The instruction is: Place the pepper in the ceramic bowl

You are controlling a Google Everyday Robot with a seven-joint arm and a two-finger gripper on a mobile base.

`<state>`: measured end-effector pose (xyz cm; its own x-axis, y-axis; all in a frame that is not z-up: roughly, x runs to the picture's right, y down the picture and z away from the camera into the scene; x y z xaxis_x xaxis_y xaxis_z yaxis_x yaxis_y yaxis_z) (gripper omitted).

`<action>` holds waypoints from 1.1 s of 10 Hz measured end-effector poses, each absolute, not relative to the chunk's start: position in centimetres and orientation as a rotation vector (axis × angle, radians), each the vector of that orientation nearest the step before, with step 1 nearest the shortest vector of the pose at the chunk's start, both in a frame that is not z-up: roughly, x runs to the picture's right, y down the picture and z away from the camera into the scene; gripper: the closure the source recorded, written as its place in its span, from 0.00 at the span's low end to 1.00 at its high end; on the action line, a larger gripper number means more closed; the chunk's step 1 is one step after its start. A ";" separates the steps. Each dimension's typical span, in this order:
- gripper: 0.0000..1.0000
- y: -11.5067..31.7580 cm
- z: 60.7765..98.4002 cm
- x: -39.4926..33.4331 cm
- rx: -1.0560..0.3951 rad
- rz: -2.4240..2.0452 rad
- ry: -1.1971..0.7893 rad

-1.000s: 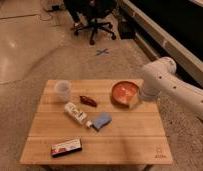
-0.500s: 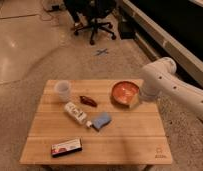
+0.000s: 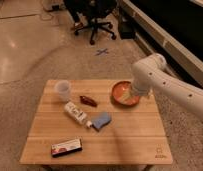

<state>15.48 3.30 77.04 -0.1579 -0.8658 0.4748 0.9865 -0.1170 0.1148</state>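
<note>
The pepper (image 3: 88, 100) is small, dark red-brown and elongated. It lies on the wooden table (image 3: 120, 135) between the cup and the bowl, left of centre. The ceramic bowl (image 3: 124, 93) is round, orange-red with a lighter inside, and sits at the table's back right. My white arm comes in from the right and bends down over the bowl's right side. My gripper (image 3: 136, 93) is at the bowl's right rim, well to the right of the pepper, and mostly hidden by the arm.
A translucent white cup (image 3: 63, 90) stands at the back left. A white bottle (image 3: 77, 114) lies beside a blue sponge-like object (image 3: 101, 120) mid-table. A mainly white flat packet (image 3: 66, 147) lies near the front left edge. An office chair (image 3: 97, 15) stands on the floor behind.
</note>
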 end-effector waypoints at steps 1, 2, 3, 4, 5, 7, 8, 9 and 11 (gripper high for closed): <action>0.20 2.2 78.1 13.5 -0.304 -1.706 -0.477; 0.20 0.9 79.4 11.2 -0.264 -1.743 -0.488; 0.20 -0.1 80.5 9.1 -0.234 -1.779 -0.500; 0.20 -0.7 81.3 7.5 -0.214 -1.808 -0.511; 0.20 -1.3 82.3 5.6 -0.193 -1.842 -0.525; 0.20 -1.7 84.2 1.5 -0.162 -1.918 -0.558; 0.20 -1.6 85.0 0.0 -0.155 -1.949 -0.571; 0.20 -1.0 85.8 -1.8 -0.149 -1.979 -0.595; 0.20 0.1 86.9 -4.4 -0.141 -2.019 -0.630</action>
